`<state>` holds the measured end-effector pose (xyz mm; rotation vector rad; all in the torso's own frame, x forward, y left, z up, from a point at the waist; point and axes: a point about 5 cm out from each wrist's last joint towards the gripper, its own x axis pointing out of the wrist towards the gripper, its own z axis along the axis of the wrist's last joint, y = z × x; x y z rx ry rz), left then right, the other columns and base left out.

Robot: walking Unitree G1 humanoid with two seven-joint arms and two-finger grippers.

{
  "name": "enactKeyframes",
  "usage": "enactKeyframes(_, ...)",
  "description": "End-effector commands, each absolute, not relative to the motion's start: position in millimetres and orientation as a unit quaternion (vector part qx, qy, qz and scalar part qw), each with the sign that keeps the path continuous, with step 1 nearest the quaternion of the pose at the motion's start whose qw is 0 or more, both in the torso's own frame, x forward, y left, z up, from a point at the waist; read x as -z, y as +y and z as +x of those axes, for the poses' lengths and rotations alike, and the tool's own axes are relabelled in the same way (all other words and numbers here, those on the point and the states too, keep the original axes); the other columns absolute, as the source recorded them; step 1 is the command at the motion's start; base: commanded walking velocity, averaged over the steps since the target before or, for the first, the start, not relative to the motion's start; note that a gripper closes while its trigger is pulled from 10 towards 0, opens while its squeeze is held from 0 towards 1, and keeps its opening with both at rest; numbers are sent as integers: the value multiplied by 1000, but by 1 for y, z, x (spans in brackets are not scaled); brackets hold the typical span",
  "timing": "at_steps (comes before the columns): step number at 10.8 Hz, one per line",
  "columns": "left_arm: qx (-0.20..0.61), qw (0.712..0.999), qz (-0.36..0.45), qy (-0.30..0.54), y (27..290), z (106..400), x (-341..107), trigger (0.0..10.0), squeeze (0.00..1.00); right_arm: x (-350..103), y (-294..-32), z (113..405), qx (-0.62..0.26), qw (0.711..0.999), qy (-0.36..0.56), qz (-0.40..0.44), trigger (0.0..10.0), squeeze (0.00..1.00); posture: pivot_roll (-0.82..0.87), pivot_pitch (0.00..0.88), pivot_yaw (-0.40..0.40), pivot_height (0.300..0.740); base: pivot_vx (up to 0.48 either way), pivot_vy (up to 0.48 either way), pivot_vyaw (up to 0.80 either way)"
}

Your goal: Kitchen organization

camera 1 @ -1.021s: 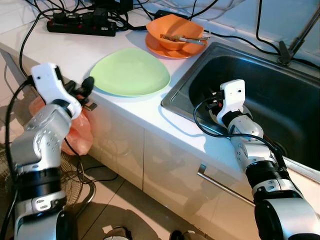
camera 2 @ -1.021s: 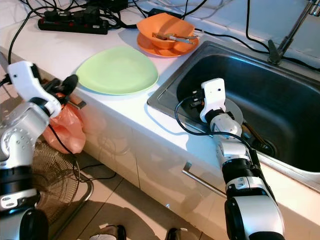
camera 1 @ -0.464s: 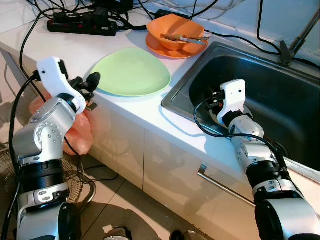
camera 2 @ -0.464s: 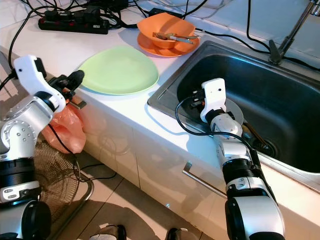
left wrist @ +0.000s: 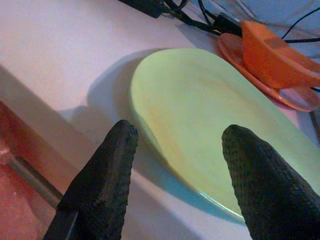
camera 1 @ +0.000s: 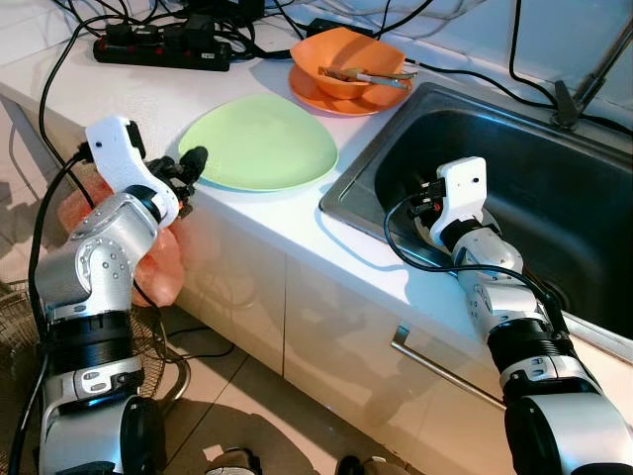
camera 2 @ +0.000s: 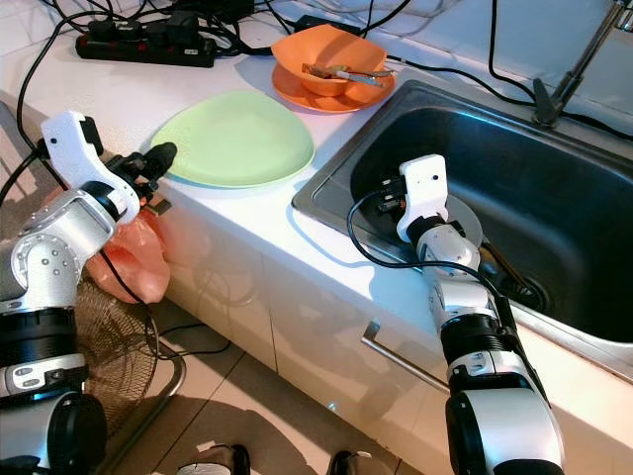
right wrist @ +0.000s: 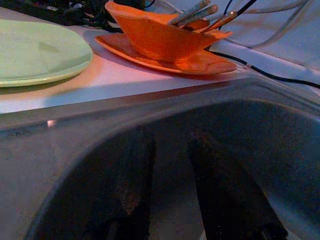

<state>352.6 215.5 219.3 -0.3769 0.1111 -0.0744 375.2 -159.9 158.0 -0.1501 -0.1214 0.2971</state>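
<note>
Two black fingers [left wrist: 105, 185] of the left gripper [left wrist: 182, 175] are seen spread apart in the left wrist view, with the near rim of the green plate [left wrist: 210, 125] lying between and just beyond their tips, not touched. From the head views the same gripper [camera 1: 190, 166] is placed at the front edge of the white bench [camera 1: 148, 99], beside the plate's left rim, and an orange bag [camera 1: 158, 262] hanging below that edge is made out, which the wrist view shows as no more than a blur. An orange bowl [camera 1: 346, 61] holding utensils is stacked on an orange plate [camera 1: 331, 99] at the back of the bench, near the sink [camera 1: 534, 188]. A power strip [camera 1: 158, 51] lies at the back left. The right gripper [right wrist: 170, 200] is held inside the sink, its jaws parted and empty.
</note>
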Motion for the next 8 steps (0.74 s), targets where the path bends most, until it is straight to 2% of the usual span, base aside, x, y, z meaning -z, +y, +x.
enactKeyframes(1, 38, 978, -191, 72, 211, 354, -213, 10000, 0, -140, -164, 371, -143, 987, -20, -72, 10000, 0, 77, 131, -42, 740, 0, 0, 0)
enactKeyframes(8, 54, 969, -223, 93, 186, 366, -206, 10000, 0, -141, -164, 371, -145, 987, -21, -73, 10000, 0, 63, 115, -36, 740, 0, 0, 0)
